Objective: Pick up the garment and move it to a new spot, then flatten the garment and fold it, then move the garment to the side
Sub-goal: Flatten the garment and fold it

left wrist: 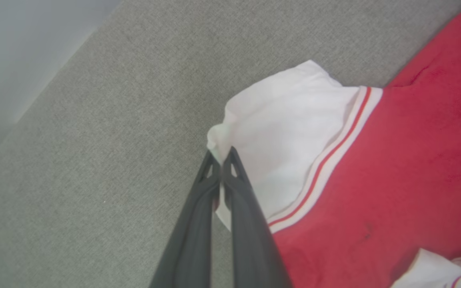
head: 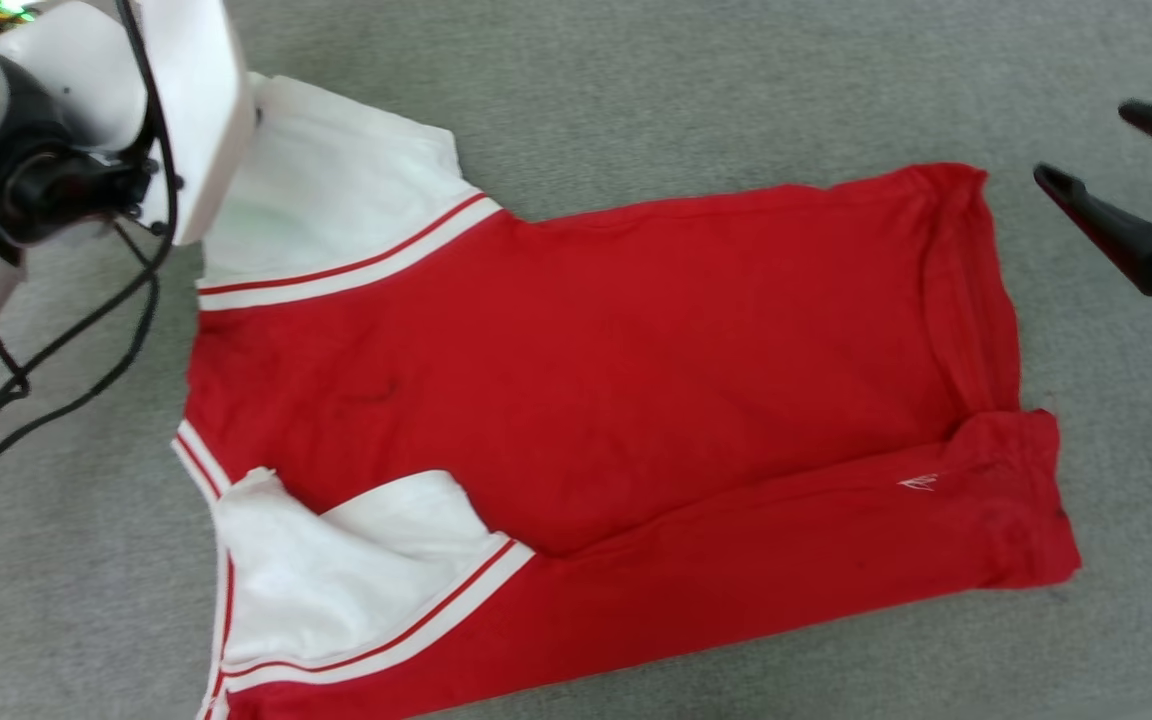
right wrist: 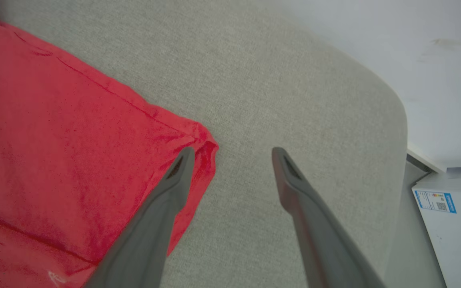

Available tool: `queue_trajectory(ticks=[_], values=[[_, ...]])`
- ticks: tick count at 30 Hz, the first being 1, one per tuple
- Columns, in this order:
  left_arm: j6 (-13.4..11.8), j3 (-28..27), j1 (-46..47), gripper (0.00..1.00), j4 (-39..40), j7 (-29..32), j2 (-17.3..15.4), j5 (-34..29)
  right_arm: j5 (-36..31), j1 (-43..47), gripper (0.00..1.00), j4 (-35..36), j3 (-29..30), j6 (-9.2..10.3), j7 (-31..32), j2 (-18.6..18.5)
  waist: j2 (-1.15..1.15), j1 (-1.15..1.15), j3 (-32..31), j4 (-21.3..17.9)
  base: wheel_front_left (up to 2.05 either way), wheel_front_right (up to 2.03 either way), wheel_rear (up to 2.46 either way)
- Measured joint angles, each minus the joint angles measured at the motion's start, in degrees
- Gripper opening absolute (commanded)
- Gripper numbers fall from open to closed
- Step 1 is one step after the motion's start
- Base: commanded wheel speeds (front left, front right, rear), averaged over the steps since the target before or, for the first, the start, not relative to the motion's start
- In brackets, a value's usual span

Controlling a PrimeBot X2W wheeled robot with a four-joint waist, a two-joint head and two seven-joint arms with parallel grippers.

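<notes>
Two grippers stand at opposite ends of the shirt [head: 596, 370]. It lies spread across the middle of the head view on a grey cloth surface [head: 636, 90], collar end at the left and hem at the right. Its lower long edge is already turned up over the body.

In the left wrist view, the left gripper [left wrist: 222, 154] has its fingers pressed together on the outer edge of the white sleeve [left wrist: 282, 136] — a thin pinch, with a sliver of white cloth showing between them. The right gripper [right wrist: 233, 152] stands wide apart and holds nothing. In its own wrist view, one finger hangs over the hem corner [right wrist: 204, 146] and the other over bare grey surface.

The step in hand looks like folding the upper long edge inward. To do it well, the right gripper should straddle the hem corner and take it firmly before anything lifts. Both ends should then rise only a little and travel together toward the bottom of the head view, so the crease runs straight. The sleeve pinch looks shallow — a quick pull could slip it free, so a slow, low draw seems wise.
</notes>
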State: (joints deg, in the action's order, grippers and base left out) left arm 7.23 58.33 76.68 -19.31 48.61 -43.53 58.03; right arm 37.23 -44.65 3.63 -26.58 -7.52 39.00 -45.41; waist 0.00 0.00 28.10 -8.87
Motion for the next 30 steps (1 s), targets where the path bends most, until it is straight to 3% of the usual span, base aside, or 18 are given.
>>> queue_trajectory(ticks=[4, 8, 15, 22, 23, 24, 30], values=[[0.1, 0.5, 0.0, 0.0, 1.2, -1.9, 0.7, 0.6, 5.2, -5.6, 1.0, -3.4, -3.9, 0.0, 13.4, -1.6, 0.0, 0.0, -0.4, 2.1, 0.0, 0.0, 0.0], [0.1, 1.7, 0.4, 0.0, 2.9, -3.0, 1.1, 0.8, 6.8, -9.4, 1.0, -8.4, -5.2, 0.0, 19.4, 0.4, 0.0, 0.0, 0.4, 3.6, 0.0, 0.0, 0.0], [0.1, 3.8, 2.6, 0.0, 4.9, -4.6, 1.3, 1.0, 5.4, -11.1, 1.0, -17.8, -6.5, 0.01, 19.4, 5.4, 0.0, 0.0, 2.7, 5.5, 0.0, 0.0, 0.0], [0.1, 6.0, 4.4, 0.0, 6.0, -6.5, 1.3, 1.3, 6.4, -10.3, 1.0, -21.6, -9.9, 0.03, 16.2, 6.4, 0.0, -0.01, 4.7, 6.6, 0.0, 0.0, 0.0], [0.1, 6.3, 4.6, 0.0, 6.0, -6.7, 1.2, 1.5, 6.9, -10.4, 0.72, -21.7, -10.3, 0.03, 15.9, 6.2, 0.0, 0.0, 4.8, 6.5, 0.0, 0.0, 0.0], [0.1, 6.5, 4.7, 0.0, 6.0, -7.1, 1.0, 1.7, 7.2, -10.6, 0.02, -21.7, -11.0, 0.04, 15.4, 6.0, 0.0, -0.01, 4.7, 6.5, 0.0, 0.0, 0.0], [0.1, 8.0, 4.7, 0.0, 5.5, -9.9, -0.1, 2.2, 9.4, -10.5, 0.0, -23.0, -12.5, 0.01, 9.3, 5.5, 0.0, 0.0, 2.9, 6.2, 0.0, 0.0, 0.0]])
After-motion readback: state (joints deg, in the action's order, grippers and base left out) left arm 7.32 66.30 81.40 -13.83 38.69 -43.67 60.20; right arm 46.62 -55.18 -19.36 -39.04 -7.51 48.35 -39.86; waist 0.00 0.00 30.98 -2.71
